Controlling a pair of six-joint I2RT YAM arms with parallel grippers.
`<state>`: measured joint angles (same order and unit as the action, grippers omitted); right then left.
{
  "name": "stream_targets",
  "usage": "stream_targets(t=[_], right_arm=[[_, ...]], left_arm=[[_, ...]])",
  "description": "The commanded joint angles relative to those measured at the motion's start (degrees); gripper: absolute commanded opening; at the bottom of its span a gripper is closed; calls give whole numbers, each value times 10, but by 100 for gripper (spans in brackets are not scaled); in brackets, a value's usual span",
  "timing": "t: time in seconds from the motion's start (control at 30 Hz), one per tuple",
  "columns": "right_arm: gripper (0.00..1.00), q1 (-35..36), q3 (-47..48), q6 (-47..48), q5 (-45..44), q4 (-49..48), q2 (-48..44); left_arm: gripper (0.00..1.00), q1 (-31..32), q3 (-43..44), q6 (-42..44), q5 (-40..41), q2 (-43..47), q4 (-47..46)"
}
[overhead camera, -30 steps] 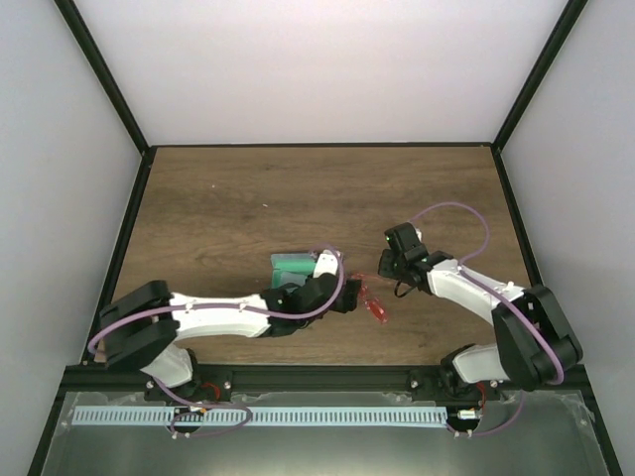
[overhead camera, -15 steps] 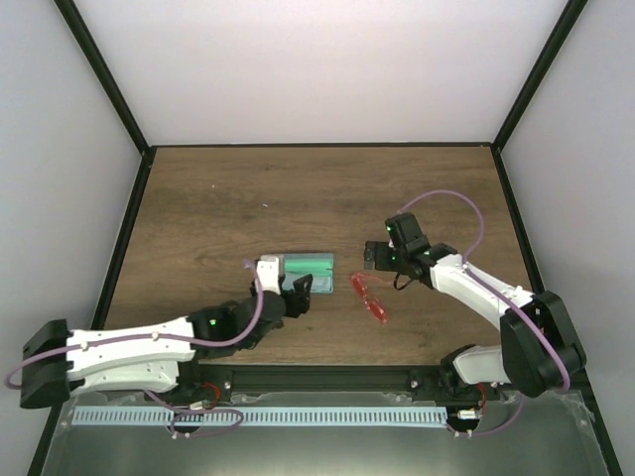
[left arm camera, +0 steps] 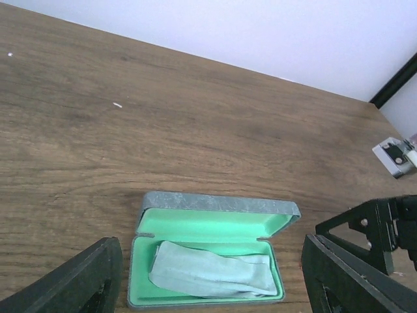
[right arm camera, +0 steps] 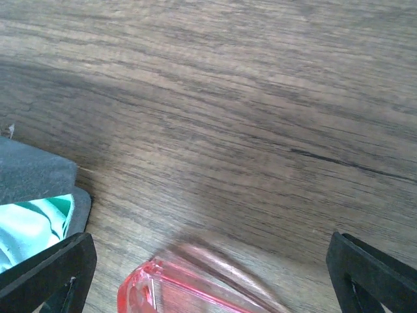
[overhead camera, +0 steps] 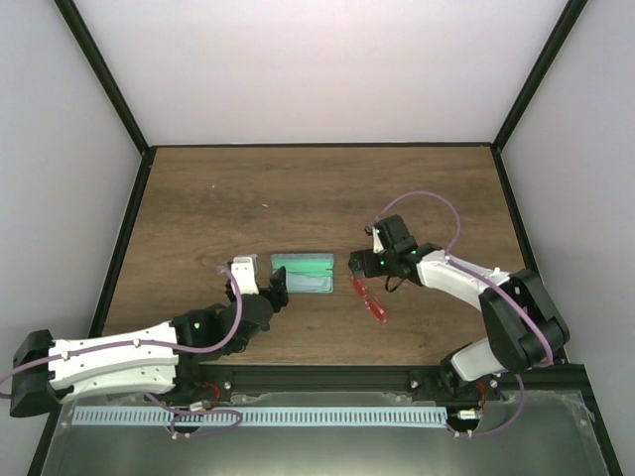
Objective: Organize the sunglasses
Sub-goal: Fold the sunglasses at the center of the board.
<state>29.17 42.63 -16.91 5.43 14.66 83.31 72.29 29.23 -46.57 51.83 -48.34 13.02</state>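
Top external view showed the sunglasses (overhead camera: 369, 299) on the table (overhead camera: 248, 198), just right of the open case (overhead camera: 304, 272). The right tool (overhead camera: 359, 265) hung spread at their far end, and the left tool (overhead camera: 263, 283) gaped too. They looked light and fragile, best pinched at the lens frame.

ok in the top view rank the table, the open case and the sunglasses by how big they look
1. table, by far the largest
2. open case
3. sunglasses, clearly smaller than the case; both lie on the table, so nearness to the camera does not skew it
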Motion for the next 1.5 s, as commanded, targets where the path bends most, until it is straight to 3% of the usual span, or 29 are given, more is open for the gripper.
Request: stream_targets(t=[0.0, 0.3, 0.8, 1.3, 1.47], right_arm=[[100, 15, -12, 11, 5, -19, 3], [100, 54, -5, -1, -79, -6, 36], [100, 82, 6, -23, -126, 42, 54], [100, 146, 3, -105, -164, 123, 62], [88, 147, 0, -109, -153, 120, 81]], left_arm=[[77, -4, -5, -13, 34, -2, 18], [78, -11, -13, -42, 49, 24, 58], [79, -26, -26, -40, 36, 27, 51], [80, -36, -29, -38, 29, 35, 46], [82, -36, -34, -39, 27, 36, 46]])
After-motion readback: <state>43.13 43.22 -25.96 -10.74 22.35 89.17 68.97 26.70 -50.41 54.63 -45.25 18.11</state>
